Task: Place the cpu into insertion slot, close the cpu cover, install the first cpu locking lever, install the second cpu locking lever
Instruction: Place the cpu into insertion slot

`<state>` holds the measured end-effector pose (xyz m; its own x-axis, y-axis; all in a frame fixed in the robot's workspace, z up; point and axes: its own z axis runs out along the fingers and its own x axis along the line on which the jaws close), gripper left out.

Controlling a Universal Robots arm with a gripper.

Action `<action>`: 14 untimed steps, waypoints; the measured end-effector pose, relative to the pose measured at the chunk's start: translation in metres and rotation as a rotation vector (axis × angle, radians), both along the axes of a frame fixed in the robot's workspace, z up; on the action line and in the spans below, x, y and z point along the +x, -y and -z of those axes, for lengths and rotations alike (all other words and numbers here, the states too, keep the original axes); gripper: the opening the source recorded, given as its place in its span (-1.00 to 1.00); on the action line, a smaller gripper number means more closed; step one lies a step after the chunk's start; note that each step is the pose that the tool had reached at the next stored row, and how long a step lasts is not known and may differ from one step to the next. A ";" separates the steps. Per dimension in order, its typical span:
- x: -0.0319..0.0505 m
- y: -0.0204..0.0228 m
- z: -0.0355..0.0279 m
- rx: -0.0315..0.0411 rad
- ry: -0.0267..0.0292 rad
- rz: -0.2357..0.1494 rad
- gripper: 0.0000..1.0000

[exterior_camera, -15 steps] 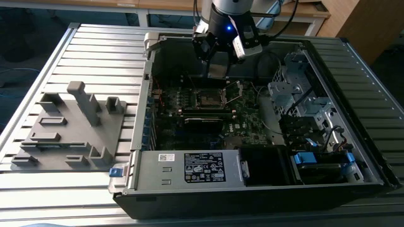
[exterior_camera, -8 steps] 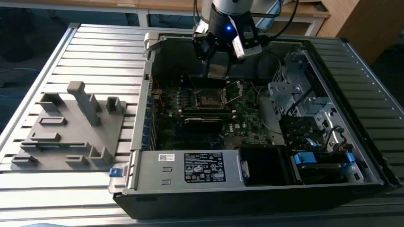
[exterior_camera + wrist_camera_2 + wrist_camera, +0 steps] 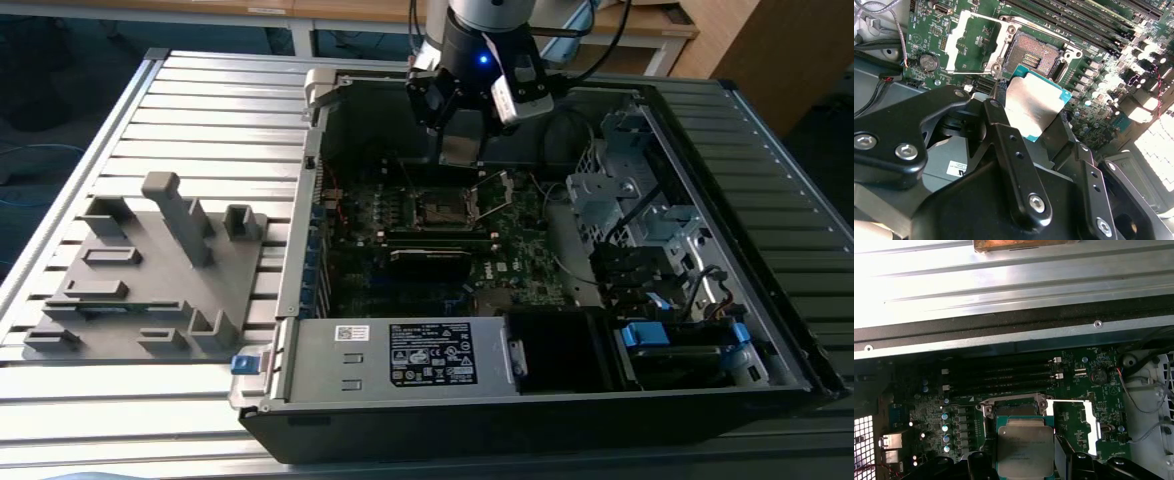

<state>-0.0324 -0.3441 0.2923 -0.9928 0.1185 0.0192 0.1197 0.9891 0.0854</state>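
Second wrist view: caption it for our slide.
Gripper holding the cpu near the empty socket, cpu cover open beside it.

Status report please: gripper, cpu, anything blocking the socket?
Gripper shut on cpu, above socket. Socket bare, cover open. Nothing seen between cpu and socket.

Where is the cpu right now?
In the second wrist view the cpu is clamped in the gripper, held just short of the empty socket. The cpu cover stands swung open on the socket's other side.
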 end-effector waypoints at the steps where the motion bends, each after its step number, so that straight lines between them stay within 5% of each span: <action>1: 0.0000 0.0000 0.0000 0.0000 0.0000 0.000 0.08; 14: 0.0000 0.0000 0.0001 0.0000 0.0000 0.010 0.08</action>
<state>-0.0324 -0.3441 0.2922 -0.9916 0.1279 0.0192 0.1291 0.9879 0.0854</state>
